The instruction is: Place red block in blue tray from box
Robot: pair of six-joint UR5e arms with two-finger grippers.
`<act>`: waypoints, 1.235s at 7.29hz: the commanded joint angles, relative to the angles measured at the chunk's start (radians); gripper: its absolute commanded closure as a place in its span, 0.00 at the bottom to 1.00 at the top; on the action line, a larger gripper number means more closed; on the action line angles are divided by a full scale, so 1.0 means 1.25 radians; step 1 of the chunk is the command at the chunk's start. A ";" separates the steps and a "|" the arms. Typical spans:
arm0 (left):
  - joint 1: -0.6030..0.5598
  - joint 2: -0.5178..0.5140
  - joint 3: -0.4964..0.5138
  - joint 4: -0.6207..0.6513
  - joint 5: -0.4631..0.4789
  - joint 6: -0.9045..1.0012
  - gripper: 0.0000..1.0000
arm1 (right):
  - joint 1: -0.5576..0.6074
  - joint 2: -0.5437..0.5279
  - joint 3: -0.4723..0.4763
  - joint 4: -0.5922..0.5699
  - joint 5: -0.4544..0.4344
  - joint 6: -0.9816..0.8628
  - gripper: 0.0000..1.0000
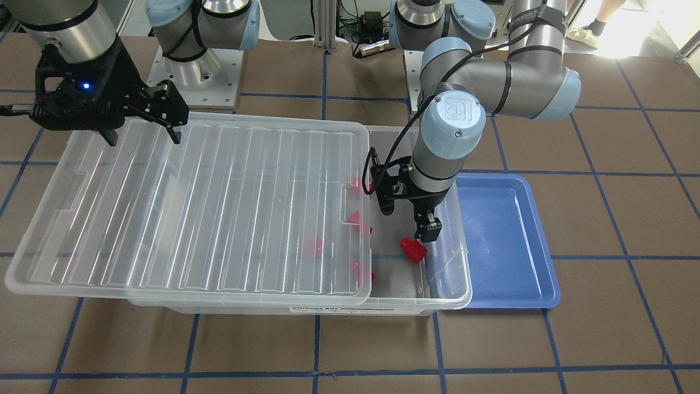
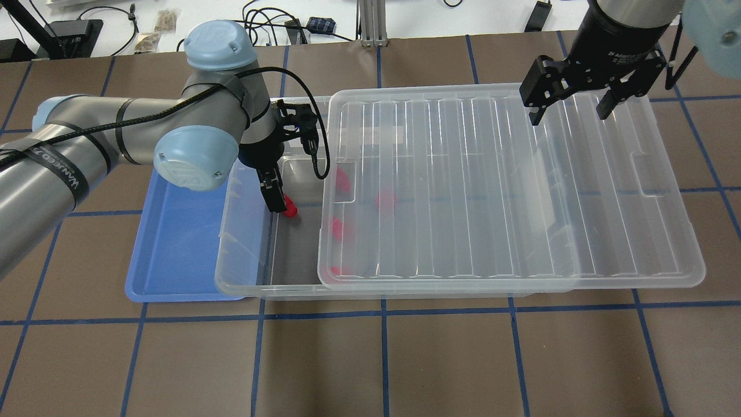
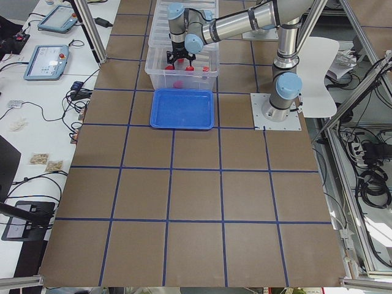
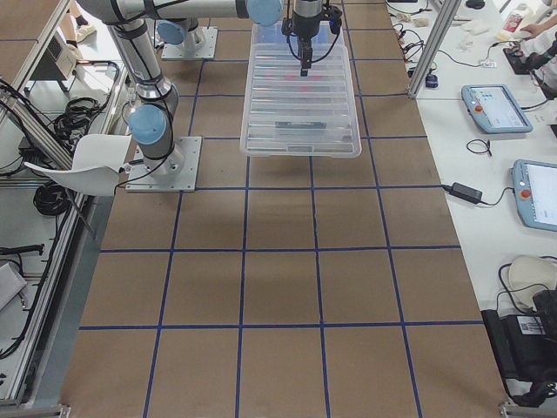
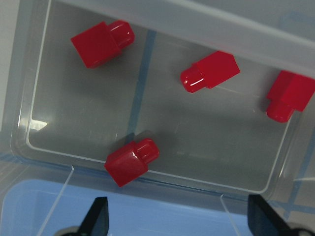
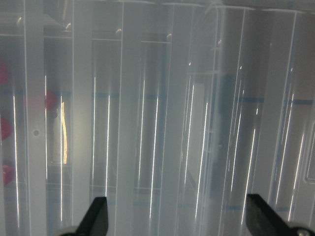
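Observation:
The clear box [image 2: 243, 243] lies mid-table. Its ribbed lid [image 2: 492, 185] is slid aside and leaves open the end beside the blue tray [image 2: 173, 249], which holds nothing. My left gripper [image 2: 278, 200] hangs inside that open end, jaws open and empty [image 5: 177, 202]. A red block [image 5: 132, 162] lies on the box floor just ahead of its fingertips, against the wall on the tray side; it also shows in the front view [image 1: 413, 249]. Four more red blocks [image 5: 209, 71] lie farther in, partly under the lid. My right gripper [image 2: 570, 110] is open over the lid's far end.
The blue tray [image 1: 508, 241] touches the box's end wall [image 1: 448, 273]. The lid [image 1: 219, 202] overhangs the box on the right-arm side. The arm bases [image 1: 197, 71] stand behind the box. The brown table carries a blue tape grid.

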 commanded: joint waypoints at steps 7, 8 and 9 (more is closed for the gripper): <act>0.001 -0.078 -0.033 0.119 0.033 0.114 0.00 | 0.026 0.008 0.003 -0.008 -0.008 0.035 0.00; 0.001 -0.093 -0.034 0.140 0.031 0.149 0.00 | 0.025 0.008 0.003 -0.008 -0.009 0.035 0.00; 0.000 -0.103 -0.034 0.141 0.033 0.159 0.00 | 0.025 0.008 0.005 -0.009 -0.009 0.034 0.00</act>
